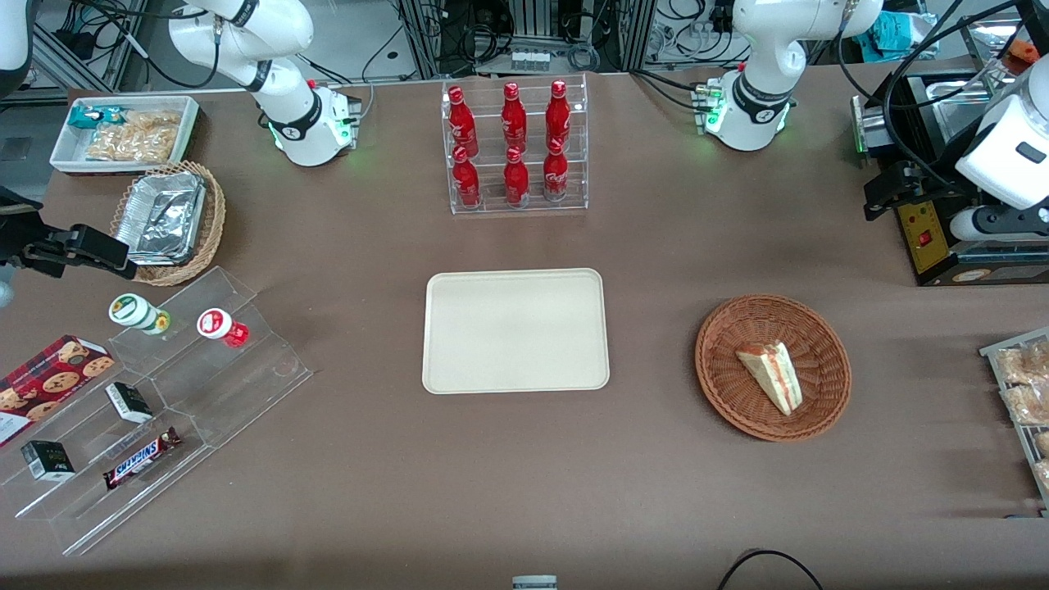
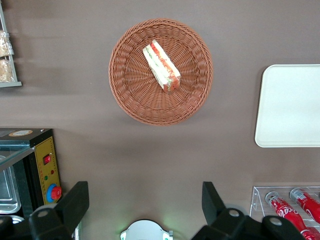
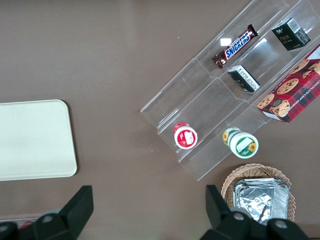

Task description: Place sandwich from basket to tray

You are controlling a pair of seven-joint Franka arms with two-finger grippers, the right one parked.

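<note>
The sandwich (image 1: 772,375), a white wedge with red and green filling, lies in the round reddish-brown basket (image 1: 729,385) toward the working arm's end of the table. The cream tray (image 1: 516,332) sits flat at the table's middle with nothing on it. My left gripper (image 1: 881,197) hangs high above the table, farther from the front camera than the basket and apart from it. In the left wrist view the gripper (image 2: 144,199) is open and holds nothing, with the sandwich (image 2: 161,65), the basket (image 2: 130,95) and part of the tray (image 2: 290,107) all in sight.
A clear rack of red bottles (image 1: 516,147) stands farther back than the tray. A black machine with a yellow panel (image 1: 926,238) sits beside my gripper. Bagged snacks on a rack (image 1: 1024,393) lie at the table edge. An acrylic snack stand (image 1: 164,393) and a foil-tray basket (image 1: 168,217) are at the parked arm's end.
</note>
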